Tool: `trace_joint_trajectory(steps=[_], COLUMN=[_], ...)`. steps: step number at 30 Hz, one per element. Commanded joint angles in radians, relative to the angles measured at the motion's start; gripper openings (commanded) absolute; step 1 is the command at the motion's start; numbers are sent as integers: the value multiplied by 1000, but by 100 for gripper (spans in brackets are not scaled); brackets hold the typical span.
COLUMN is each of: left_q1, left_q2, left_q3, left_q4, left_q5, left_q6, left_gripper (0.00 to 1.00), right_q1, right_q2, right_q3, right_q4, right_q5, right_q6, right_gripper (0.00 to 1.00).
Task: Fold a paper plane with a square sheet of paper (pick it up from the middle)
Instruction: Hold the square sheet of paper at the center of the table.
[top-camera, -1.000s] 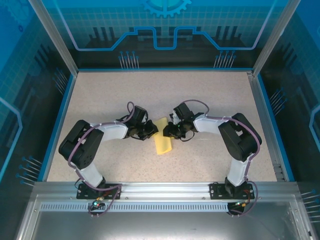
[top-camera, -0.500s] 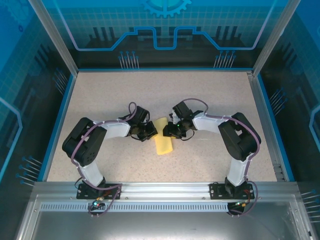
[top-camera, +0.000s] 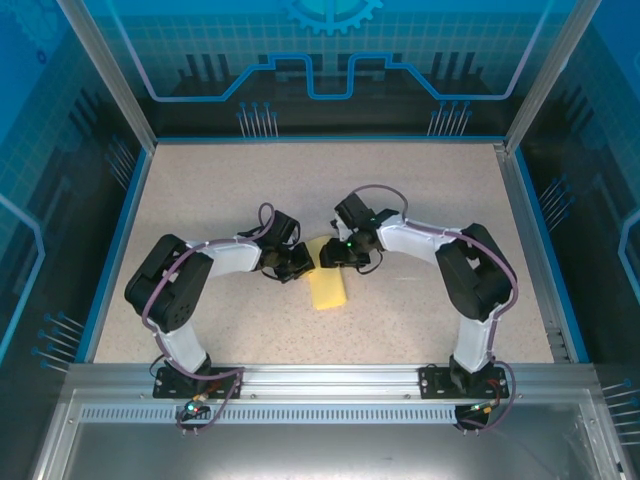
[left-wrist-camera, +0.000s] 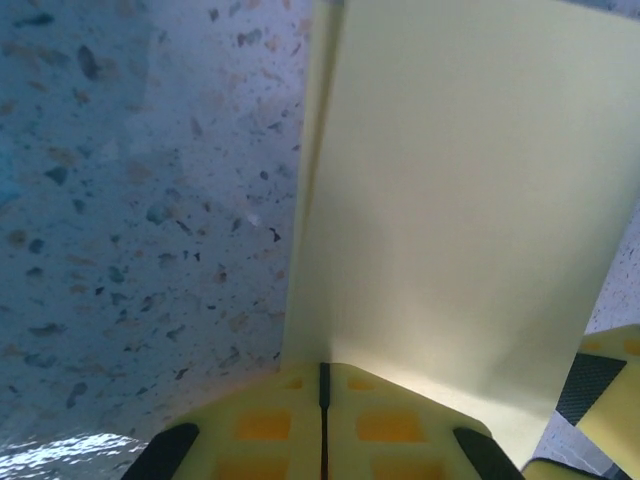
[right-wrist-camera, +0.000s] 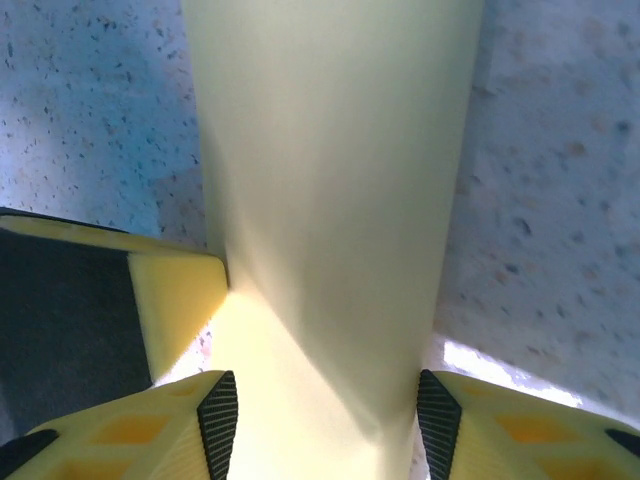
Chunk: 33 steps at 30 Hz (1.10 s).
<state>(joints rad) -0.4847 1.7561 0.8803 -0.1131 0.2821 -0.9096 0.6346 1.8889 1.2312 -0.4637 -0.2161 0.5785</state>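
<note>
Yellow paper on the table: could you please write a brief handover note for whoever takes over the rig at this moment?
Left gripper: shut on an edge of the yellow paper.
Right gripper: open, one finger on either side of the paper.
Paper: in the middle of the table, folded into a narrow band, its far end between the two grippers.
Done: the lengthwise folding.
Left: no pointed nose or wings are visible yet, so the plane shape remains to be folded.

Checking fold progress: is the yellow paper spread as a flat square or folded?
Folded: the paper is a narrow oblong from above, and the left wrist view shows two layers along its left edge.
</note>
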Motion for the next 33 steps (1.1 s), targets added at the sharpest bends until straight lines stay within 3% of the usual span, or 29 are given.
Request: trace_joint_trajectory(steps=[1,15,23,29,33], left_q1=[-9,-9,-7,-6,0], left_q2=[15,-62,-224,-268,-285], left_q3=[26,3,-6,-16,-32], left_q4=[-35,-41,-154,-173,-167], left_q5=[15,-3,-168,-194,-209], left_q6=[20,7,11,20,28], left_gripper=[9,10,18,30,32], right_q1=[19,2,-11,-10,0], right_q2=[47,57,73,91,114], right_q3=[29,16,-1,-2,2], right_q4=[-80,-87,-69,-66,-76], right_q5=[36,50,34,32,32], right_q6=[-54,-92,-114,-149,-179], right_gripper=[52,48,46,46,46])
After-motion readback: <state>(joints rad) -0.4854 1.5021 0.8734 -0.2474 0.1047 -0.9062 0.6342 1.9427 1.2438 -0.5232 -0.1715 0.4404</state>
